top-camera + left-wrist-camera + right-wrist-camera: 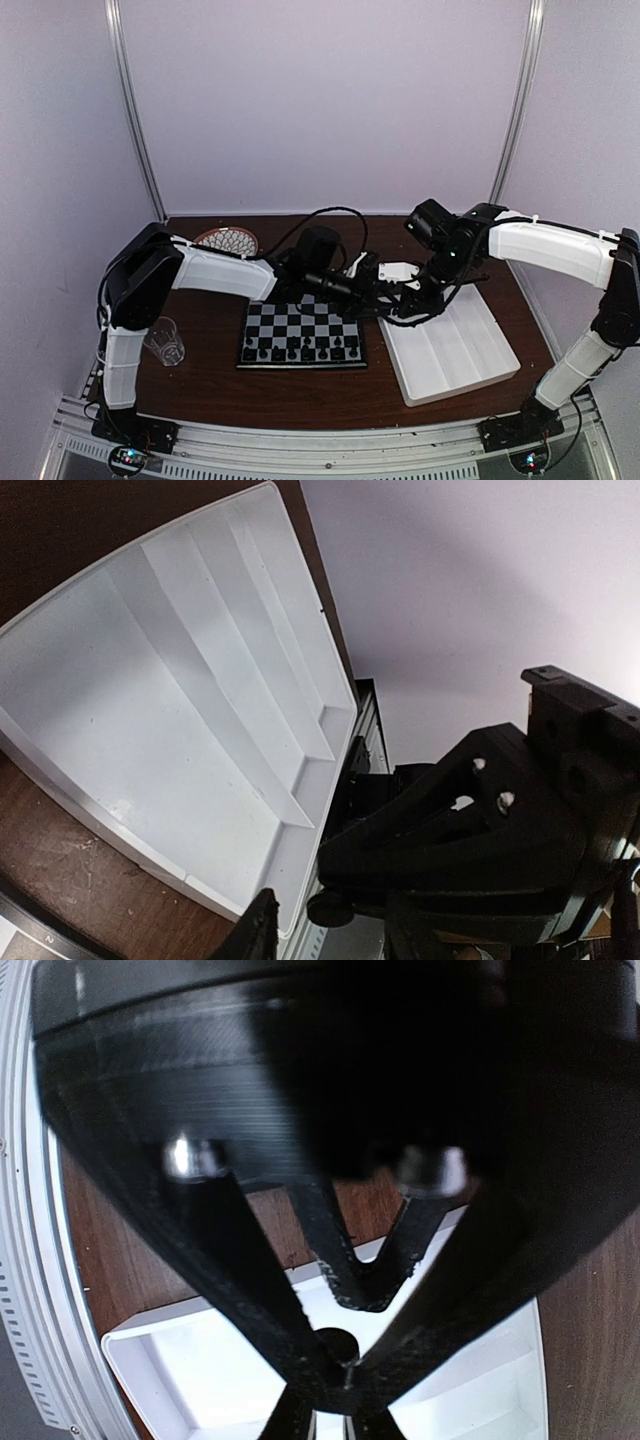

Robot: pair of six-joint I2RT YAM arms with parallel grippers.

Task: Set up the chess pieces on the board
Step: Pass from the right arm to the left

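The board (300, 325) lies at mid-table, and black chess pieces (300, 352) stand along its near rows. Both grippers meet above the gap between the board and a white tray. My right gripper (403, 306) (345, 1370) is shut on a small black chess piece (335, 1345) over the tray. From the left wrist, that piece's round base (330, 908) shows under the right gripper's black body. My left gripper (374, 298) (335, 942) is open, with one finger on each side of the piece. A gap shows between the near finger (255, 930) and the piece. No white pieces are in view.
The white compartmented tray (455, 355) (150, 710) (180, 1380) lies right of the board and shows nothing inside. A round patterned plate (228, 240) sits at the back left. A clear plastic cup (166, 341) stands left of the board, beside the left arm.
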